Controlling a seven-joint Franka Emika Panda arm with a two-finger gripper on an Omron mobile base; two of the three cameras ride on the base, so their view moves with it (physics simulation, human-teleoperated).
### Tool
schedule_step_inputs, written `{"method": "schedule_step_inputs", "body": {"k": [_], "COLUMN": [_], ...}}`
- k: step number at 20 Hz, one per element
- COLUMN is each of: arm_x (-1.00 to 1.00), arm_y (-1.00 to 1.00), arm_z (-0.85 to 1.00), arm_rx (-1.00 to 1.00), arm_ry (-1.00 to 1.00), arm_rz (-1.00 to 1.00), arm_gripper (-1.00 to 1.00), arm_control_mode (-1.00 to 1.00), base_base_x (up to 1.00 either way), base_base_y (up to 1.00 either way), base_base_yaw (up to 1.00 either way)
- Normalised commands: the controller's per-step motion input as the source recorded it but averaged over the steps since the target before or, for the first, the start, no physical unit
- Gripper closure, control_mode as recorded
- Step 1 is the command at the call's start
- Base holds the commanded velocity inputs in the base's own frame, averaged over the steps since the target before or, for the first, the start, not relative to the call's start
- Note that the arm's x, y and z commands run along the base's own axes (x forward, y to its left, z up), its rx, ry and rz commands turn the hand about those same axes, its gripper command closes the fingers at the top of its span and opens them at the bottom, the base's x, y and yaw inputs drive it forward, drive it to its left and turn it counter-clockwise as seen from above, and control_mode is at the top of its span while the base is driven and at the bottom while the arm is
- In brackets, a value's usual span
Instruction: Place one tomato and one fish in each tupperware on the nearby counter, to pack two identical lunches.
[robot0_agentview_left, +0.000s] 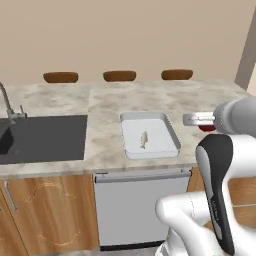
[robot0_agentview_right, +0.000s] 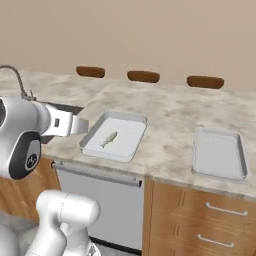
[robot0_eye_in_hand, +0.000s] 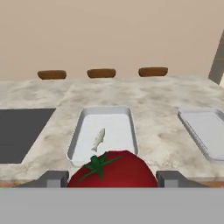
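Note:
My gripper (robot0_eye_in_hand: 112, 179) is shut on a red tomato (robot0_eye_in_hand: 114, 169) with a green stem, held in front of the counter (robot0_eye_in_hand: 153, 94) near its front edge. The tomato (robot0_agentview_left: 206, 128) shows as a red patch under the gripper (robot0_agentview_left: 199, 120) in the left base view. One grey tupperware (robot0_eye_in_hand: 107, 131) lies just ahead with a small pale fish (robot0_eye_in_hand: 99, 139) inside; it also shows as tupperware (robot0_agentview_left: 149, 134) with the fish (robot0_agentview_left: 144, 140), and tupperware (robot0_agentview_right: 116, 134) with the fish (robot0_agentview_right: 108, 139). A second tupperware (robot0_agentview_right: 219, 153) sits to the right with nothing in it.
A dark sink (robot0_agentview_left: 42, 137) with a faucet (robot0_agentview_left: 7, 106) is set into the counter on the left. Three brown stools (robot0_agentview_left: 119, 76) line the far side. A grey dishwasher panel (robot0_agentview_left: 142, 205) and wooden drawers (robot0_agentview_right: 210, 215) face me below.

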Motion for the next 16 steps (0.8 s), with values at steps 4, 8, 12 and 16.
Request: {"method": "schedule_step_inputs", "body": {"k": [4, 8, 12, 16], "arm_x": [0.00, 0.00, 0.08, 0.00], "arm_y": [0.00, 0.00, 0.10, 0.17], "arm_z": [0.00, 0.00, -0.25, -0.31], "arm_rx": [0.00, 0.00, 0.00, 0.03], "arm_ry": [0.00, 0.00, -0.02, 0.01], "arm_rz": [0.00, 0.00, -0.11, -0.09], "arm_gripper": [1.00, 1.00, 1.00, 1.00], "arm_control_mode": [1.00, 1.00, -1.00, -1.00], "base_base_x": [0.57, 0.41, 0.00, 0.00], "base_base_y": [0.32, 0.06, 0.00, 0.00], "base_base_yaw": [-0.46, -0.30, 0.00, 0.00]}}
